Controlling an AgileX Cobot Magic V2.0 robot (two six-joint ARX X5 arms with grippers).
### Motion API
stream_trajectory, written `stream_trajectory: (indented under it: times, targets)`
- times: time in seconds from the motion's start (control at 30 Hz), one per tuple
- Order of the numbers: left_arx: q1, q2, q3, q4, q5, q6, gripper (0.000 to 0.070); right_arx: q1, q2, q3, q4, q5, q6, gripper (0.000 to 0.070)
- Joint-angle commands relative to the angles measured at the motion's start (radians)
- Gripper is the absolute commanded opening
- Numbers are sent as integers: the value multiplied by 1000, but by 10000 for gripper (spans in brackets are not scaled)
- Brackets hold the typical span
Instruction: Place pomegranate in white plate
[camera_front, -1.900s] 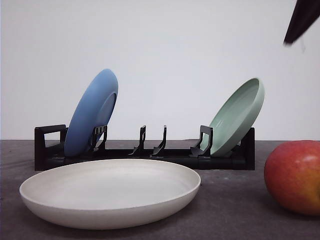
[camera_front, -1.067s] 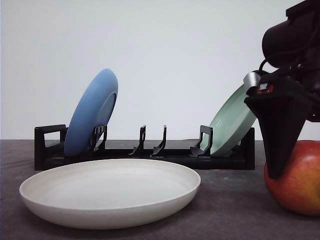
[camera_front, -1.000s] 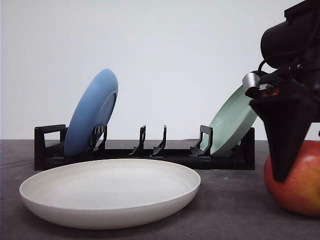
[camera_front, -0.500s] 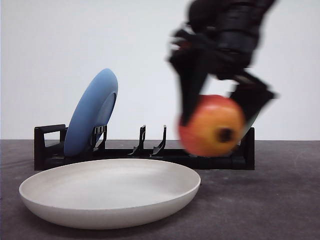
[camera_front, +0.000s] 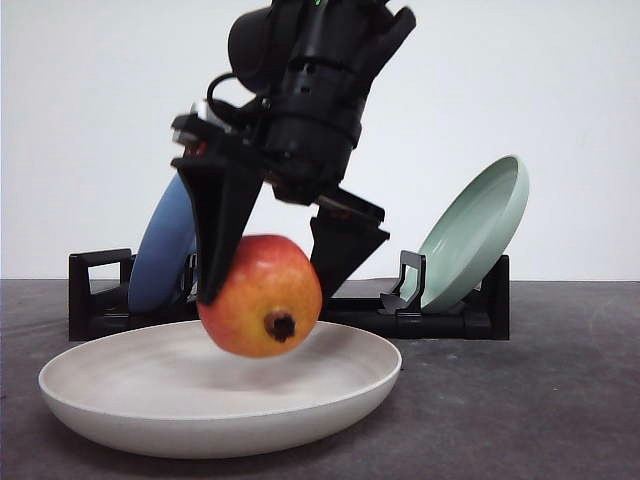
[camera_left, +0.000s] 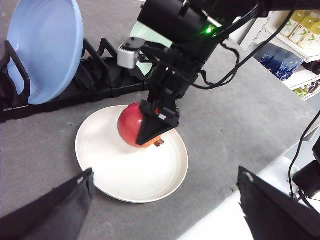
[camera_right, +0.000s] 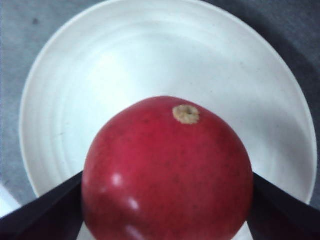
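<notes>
Plain white wall (camera_front: 100, 80), dark tabletop (camera_front: 520, 400)

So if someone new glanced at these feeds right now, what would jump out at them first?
Probably the pomegranate, red and orange, clamped in the right gripper and hanging just over the white plate at the front of the table. Behind it, a black rack props a blue plate on the left and a mint-green plate on the right, both tilted on edge.

pomegranate (camera_front: 262, 297) between right gripper (camera_front: 270, 285) fingers (camera_front: 222, 232), just above white plate (camera_front: 130, 405)
</notes>
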Motion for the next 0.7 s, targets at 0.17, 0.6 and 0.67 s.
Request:
stream_trajectory:
  times: [0.17,0.6,0.67]
  targets:
    - [-12,0,5,11,-3,-16,553,21,48,24,4,3,-11,434]
    - [-12,0,5,11,-5,-42,554,25,32,68,-38,3,-51,700]
    - [-12,0,5,11,-5,-48,553,15,9,112,-88,7,-66,700]
